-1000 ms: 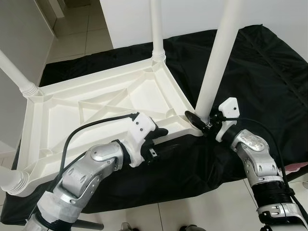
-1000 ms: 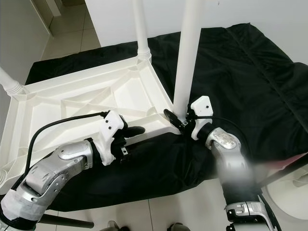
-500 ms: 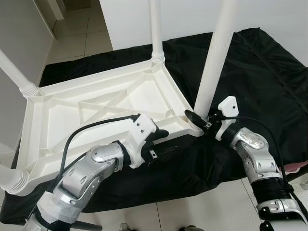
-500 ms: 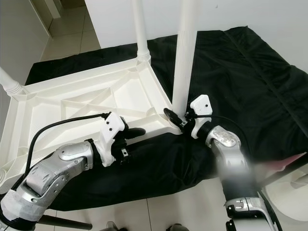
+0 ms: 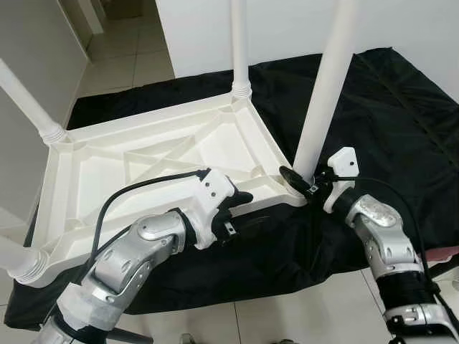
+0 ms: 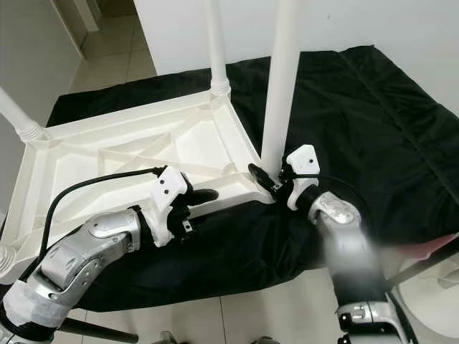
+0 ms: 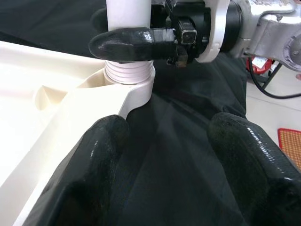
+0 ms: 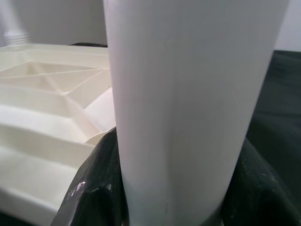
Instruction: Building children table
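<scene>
The right gripper [image 5: 300, 180] is clamping the base of a white table leg [image 5: 326, 86] at centre right, where it is entering the corner socket of the upturned white tabletop [image 5: 143, 154] lying on black cloth [image 5: 401, 115]. The left gripper [image 7: 164, 155] is hovering spread wide beside the tabletop's near edge. The legs' tops are running out of the frame's upper edge

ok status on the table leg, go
Right gripper clamped on near leg at its socket. Left gripper open, by tabletop rim, holding nothing. Table upside down on black sheet. No obstruction seen.
</scene>
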Robot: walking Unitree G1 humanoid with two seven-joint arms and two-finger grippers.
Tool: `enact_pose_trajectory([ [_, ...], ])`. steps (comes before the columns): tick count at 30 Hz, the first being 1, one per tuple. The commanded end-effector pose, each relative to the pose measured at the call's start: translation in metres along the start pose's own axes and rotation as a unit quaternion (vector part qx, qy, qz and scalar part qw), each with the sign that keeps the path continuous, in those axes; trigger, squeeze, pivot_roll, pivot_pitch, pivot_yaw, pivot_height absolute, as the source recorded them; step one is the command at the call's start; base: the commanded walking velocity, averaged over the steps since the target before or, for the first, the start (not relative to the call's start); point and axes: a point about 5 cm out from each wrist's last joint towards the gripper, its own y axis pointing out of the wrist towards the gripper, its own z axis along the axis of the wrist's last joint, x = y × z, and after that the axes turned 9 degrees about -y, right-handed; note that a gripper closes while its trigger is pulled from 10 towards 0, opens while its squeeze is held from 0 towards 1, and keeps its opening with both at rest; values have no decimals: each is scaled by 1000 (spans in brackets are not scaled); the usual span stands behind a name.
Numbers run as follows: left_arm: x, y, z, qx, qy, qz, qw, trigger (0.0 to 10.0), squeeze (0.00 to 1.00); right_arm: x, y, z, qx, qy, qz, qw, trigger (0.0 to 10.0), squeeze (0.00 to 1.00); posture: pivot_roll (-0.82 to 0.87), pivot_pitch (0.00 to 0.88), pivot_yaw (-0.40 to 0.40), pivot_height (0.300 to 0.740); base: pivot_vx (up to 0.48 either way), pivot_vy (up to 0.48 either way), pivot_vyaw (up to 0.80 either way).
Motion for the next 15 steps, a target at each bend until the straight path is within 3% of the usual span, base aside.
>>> enact_pose_trajectory([
  [1, 6, 1, -4, -13, 0, -60, 998, 10000, 0, -5, -7, -14, -47, 14, -32, 998, 10000, 0, -121, 84, 77, 740, 0, 0, 0],
  [6, 7, 1, -3, -6, -1, -56, 998, 10000, 0, -21, -8, -8, -44, 33, -102, 993, 10000, 0, -137, 87, 61, 740, 0, 0, 0],
  [9, 7, 1, -3, -6, -1, -55, 998, 10000, 0, -24, -8, -6, -41, 38, -110, 992, 10000, 0, -137, 87, 61, 740, 0, 0, 0],
  [11, 7, 1, -4, -2, -4, -52, 999, 10000, 0, -36, -8, -5, -47, 73, -165, 983, 10000, 0, -158, 97, 66, 740, 0, 0, 0],
  [14, 7, 1, -4, -1, -7, -51, 999, 10000, 0, -42, -9, -5, -57, 83, -192, 976, 10000, 0, -161, 97, 66, 740, 0, 0, 0],
  [15, 7, 1, -5, -1, -8, -52, 999, 10000, 0, -49, -10, -6, -72, 90, -232, 966, 10000, 0, -163, 98, 63, 740, 0, 0, 0],
])
